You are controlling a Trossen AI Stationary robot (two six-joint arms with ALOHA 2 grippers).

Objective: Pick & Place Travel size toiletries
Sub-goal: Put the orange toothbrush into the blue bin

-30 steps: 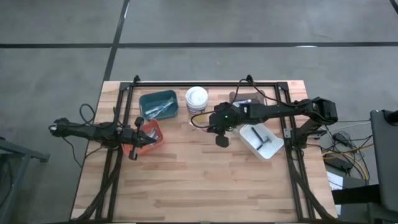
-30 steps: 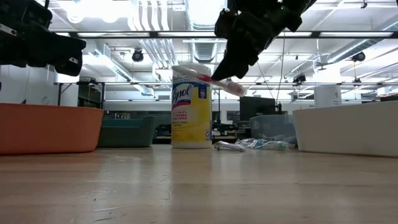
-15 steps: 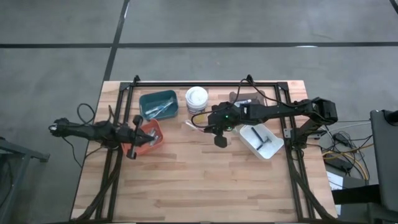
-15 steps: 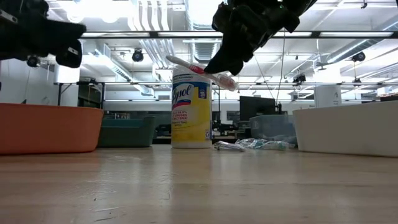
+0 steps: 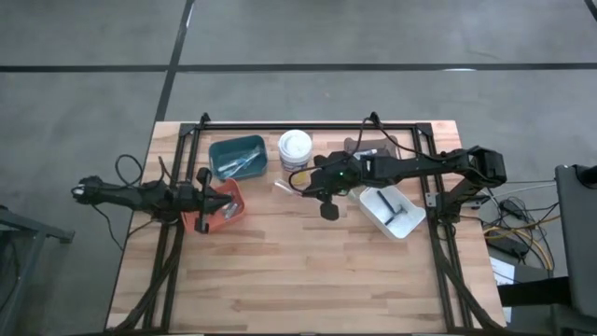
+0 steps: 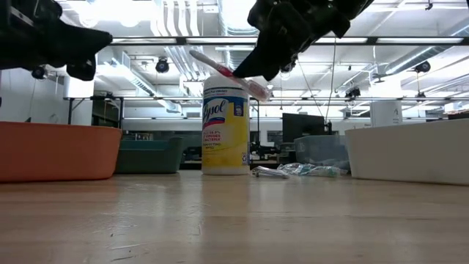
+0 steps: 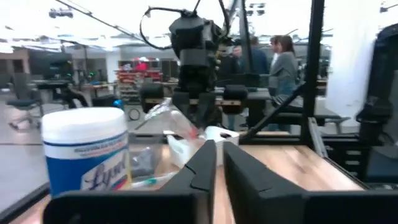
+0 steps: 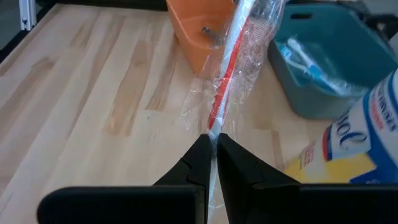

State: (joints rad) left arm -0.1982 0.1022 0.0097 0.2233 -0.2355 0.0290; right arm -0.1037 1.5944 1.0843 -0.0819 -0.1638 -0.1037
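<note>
My right gripper (image 5: 305, 184) hangs over the middle of the table, shut on a white-and-red toothbrush (image 8: 227, 81) in a clear wrapper. The toothbrush sticks out toward the orange bin (image 5: 233, 215) and shows in the low view (image 6: 212, 62) in front of the tub. My left gripper (image 7: 218, 163) hovers above the orange bin, shut, with nothing between its fingers. More wrapped toiletries (image 5: 368, 149) lie flat on the table at the far side. My right gripper pinches the wrapped toothbrush near its middle (image 8: 212, 129) between its two fingers. The fingers slant down from the table's right side and cross the brush at an angle. The brush is lifted clear, and one end (image 6: 194, 53) is tilted upward toward the left.
A white tub with a yellow label (image 5: 296, 147) stands far of my right gripper. A teal bin (image 5: 238, 156) holding toothbrushes sits beside it. A white bin (image 5: 392, 210) with a dark razor lies to the right. People (image 7: 283, 56) stand in the room beyond.
My right gripper has tipped upward and shifted slightly toward the table's left. The toothbrush's left end has swung up from slanting low to pointing high toward the left. My left gripper has tipped up a little above the orange bin.
</note>
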